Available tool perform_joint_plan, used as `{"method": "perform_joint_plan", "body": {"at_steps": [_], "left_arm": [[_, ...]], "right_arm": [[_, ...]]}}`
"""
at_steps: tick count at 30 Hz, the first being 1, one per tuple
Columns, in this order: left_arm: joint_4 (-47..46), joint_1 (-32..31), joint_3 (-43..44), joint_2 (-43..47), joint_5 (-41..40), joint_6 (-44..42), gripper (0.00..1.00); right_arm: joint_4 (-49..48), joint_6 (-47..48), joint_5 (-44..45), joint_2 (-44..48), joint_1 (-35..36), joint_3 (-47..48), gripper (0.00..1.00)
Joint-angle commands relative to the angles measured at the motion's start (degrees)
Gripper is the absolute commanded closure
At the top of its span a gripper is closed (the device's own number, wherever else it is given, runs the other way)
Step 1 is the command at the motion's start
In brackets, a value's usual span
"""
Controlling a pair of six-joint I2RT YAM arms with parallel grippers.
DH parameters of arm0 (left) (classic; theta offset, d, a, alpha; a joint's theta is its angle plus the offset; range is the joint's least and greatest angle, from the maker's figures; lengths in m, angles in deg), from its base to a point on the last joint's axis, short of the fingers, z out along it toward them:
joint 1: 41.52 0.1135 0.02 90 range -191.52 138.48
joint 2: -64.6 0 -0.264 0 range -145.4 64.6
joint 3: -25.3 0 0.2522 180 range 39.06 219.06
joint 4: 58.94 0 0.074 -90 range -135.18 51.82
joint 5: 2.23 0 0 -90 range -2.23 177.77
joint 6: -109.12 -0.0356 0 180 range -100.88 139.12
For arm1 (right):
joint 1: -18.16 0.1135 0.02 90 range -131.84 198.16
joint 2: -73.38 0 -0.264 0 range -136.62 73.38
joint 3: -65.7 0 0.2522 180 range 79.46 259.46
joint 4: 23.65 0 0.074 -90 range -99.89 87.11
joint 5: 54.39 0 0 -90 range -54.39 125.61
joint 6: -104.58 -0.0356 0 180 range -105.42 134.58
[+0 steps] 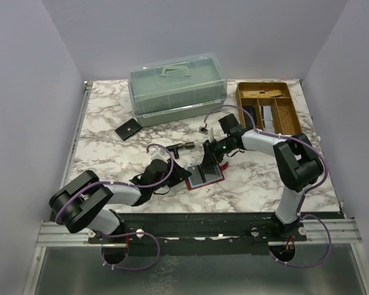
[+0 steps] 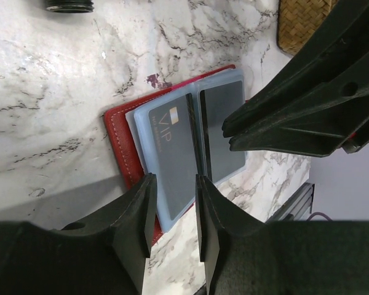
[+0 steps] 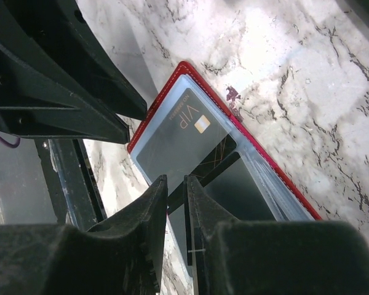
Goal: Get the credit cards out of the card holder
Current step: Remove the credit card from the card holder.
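The card holder [image 1: 207, 177] is red, lying open on the marble with pale blue plastic pockets [image 2: 144, 153]. A dark grey credit card marked VIP [image 2: 172, 150] sits in one pocket [image 3: 178, 132], and a second grey card [image 2: 224, 120] sits in the other [image 3: 249, 193]. My left gripper [image 1: 186, 174] is open and empty, its fingertips just short of the holder's near edge [image 2: 175, 181]. My right gripper [image 1: 210, 158] hovers low over the fold between the pockets [image 3: 175, 184], its jaws only a narrow gap apart, holding nothing I can see. It also shows in the left wrist view [image 2: 227, 135].
A lidded green plastic box [image 1: 177, 86] stands at the back. A wooden tray [image 1: 267, 104] with wallets stands at the back right. A black wallet [image 1: 128, 129] lies at the left, and a small black tool [image 1: 183, 147] lies behind the holder.
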Motion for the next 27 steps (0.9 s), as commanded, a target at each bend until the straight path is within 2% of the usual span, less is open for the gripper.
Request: {"method": "perform_joint_plan", "body": {"at_steps": [1, 19, 27], "left_arm": [[-1.0, -0.2, 1.3, -1.6, -0.8, 0.2, 0.65], [1.0, -0.2, 2.3, -2.0, -0.4, 0.3, 0.66], [7.1, -0.2, 3.1, 0.4, -2.6, 0.7, 0.64]], "right_arm": [[1.2, 0.2, 2.4, -1.4, 0.9, 1.8, 0.77], [1.9, 0.2, 5.1, -2.4, 1.6, 2.3, 0.78], [2.1, 0.3, 5.4, -2.9, 1.6, 2.5, 0.78]]}}
